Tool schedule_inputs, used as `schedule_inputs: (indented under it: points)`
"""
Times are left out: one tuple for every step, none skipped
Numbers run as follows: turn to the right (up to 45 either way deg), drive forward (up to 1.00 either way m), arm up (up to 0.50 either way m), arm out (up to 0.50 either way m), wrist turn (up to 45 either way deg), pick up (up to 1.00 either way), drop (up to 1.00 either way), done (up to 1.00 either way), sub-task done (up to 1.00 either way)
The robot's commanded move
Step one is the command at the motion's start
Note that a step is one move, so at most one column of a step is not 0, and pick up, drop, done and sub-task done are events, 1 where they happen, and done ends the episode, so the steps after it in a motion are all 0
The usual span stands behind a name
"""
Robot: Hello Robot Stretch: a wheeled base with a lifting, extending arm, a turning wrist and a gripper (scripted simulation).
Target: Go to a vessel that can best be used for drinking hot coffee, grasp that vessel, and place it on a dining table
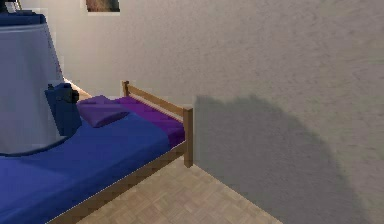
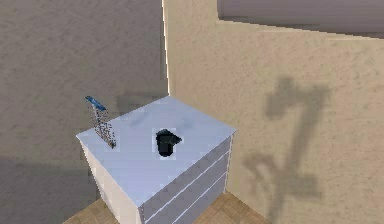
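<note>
A purple pillow (image 1: 103,112) is lying on the blue bed (image 1: 90,160). A white dresser (image 2: 205,128) is carrying a striped slab (image 2: 101,122) at nine o'clock.

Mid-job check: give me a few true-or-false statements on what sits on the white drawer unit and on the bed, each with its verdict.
1. A small black object stands on top of the white drawer unit. True.
2. The wooden-framed bed has a red cover. False: its cover is blue.
3. A purple pillow lies on the bed. True.
4. The thin grey slab with a blue top edge lies on the bed. False: it stands tilted on the drawer unit, left of the black object in the arm side view.
</note>
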Motion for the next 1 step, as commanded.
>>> schedule_inputs:
  points:
    - [0.0, 0.00, 0.28, 0.00, 0.0, 0.00, 0.00, 0.00, 0.00]
